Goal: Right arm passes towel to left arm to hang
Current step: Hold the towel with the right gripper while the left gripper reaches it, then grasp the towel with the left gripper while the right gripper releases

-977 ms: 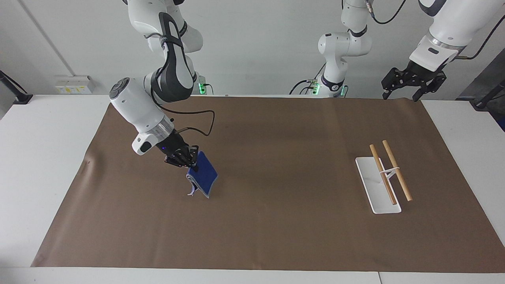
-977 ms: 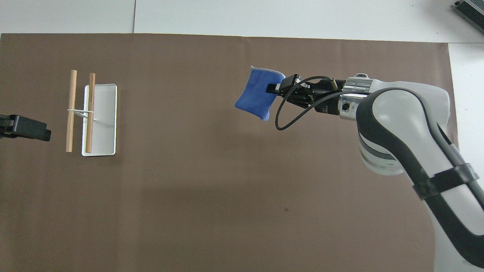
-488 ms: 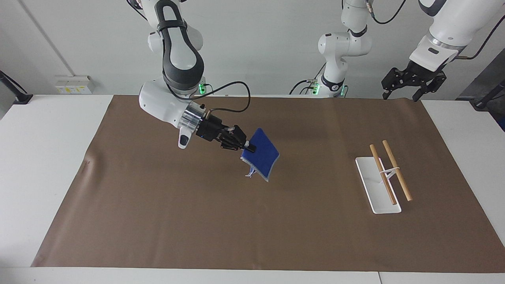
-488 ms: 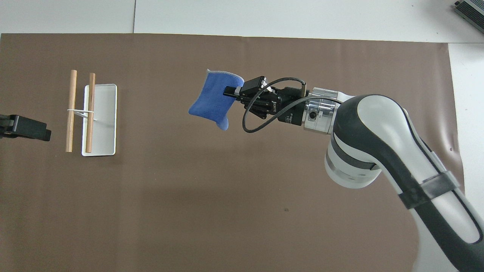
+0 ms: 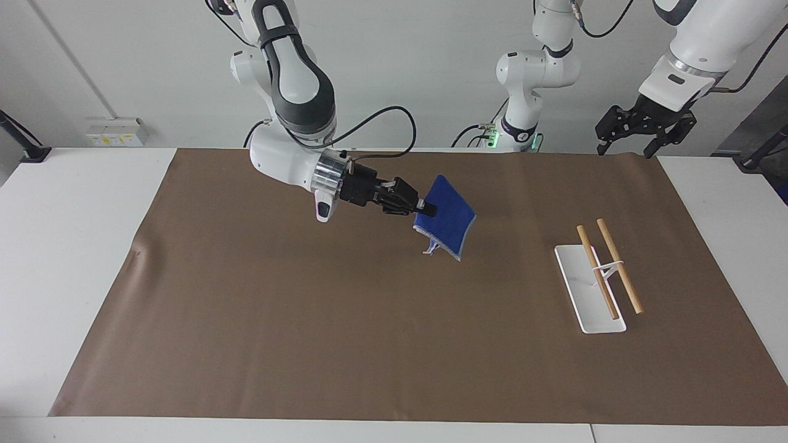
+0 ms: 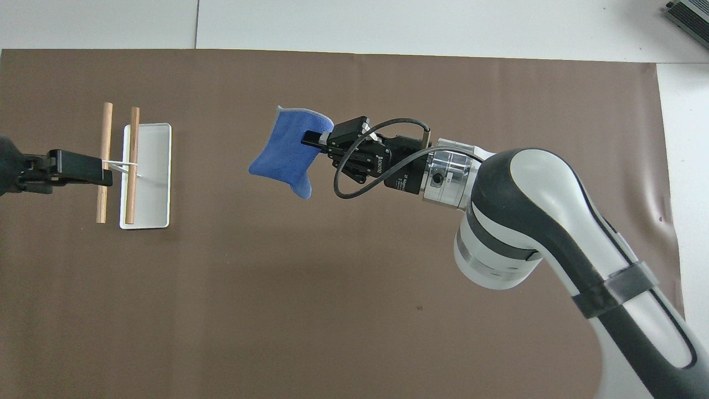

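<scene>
We carry the small bright blue terry towel (image 5: 448, 215) pinched at one edge in our right gripper (image 5: 426, 210), hanging free above mid-mat for handover. Our left gripper (image 5: 640, 128) waits spread open, raised near the wooden-rod rack (image 5: 608, 266).

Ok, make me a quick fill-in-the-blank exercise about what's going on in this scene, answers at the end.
1. The right gripper is shut on the ____.
2. The towel hangs in the air over the brown ____.
3. The two wooden rods sit on a ____ stand.
4. The left gripper holds ____.

Missing words: towel; mat; white; nothing
</scene>
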Robot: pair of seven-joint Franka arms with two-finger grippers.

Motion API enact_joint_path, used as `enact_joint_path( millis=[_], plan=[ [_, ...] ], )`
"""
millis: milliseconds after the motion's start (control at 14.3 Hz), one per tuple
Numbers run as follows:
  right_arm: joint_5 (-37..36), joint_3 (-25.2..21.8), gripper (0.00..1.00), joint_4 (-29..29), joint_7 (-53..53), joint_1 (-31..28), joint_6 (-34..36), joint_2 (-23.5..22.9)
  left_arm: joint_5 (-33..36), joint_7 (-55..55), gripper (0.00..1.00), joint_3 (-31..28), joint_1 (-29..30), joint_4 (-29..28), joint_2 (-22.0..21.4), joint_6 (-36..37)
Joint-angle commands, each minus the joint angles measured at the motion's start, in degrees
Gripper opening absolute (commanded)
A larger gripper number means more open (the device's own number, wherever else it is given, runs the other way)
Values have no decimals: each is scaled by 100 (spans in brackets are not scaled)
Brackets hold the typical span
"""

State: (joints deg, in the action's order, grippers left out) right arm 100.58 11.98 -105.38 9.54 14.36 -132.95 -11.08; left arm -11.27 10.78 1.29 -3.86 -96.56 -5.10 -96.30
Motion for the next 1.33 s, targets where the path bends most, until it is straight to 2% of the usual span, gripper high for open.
enact_joint_path(
  millis=[0,209,488,698,907,1256],
  plan=[
    [154,15,0,-53,-75,14,-91,80,-602,1413,100,-6,-264,-749,-430,-748],
    [137,15,0,-53,-75,14,-100,80,-1323,3038,100,3,-562,-1504,-719,-1714],
    [93,15,0,-61,-66,14,-161,80,-2141,4957,100,12,-940,-2191,-931,-2778],
    [67,6,0,-61,-66,14,-170,80,-2310,6466,100,12,-1475,-2481,-861,-3770],
    [58,6,0,-61,-57,14,-179,80,-2442,7585,100,12,-2108,-2824,-704,-5185],
    [58,6,0,-61,-57,5,-179,80,-2459,8203,100,12,-2461,-2825,-291,-6223]
  ],
)
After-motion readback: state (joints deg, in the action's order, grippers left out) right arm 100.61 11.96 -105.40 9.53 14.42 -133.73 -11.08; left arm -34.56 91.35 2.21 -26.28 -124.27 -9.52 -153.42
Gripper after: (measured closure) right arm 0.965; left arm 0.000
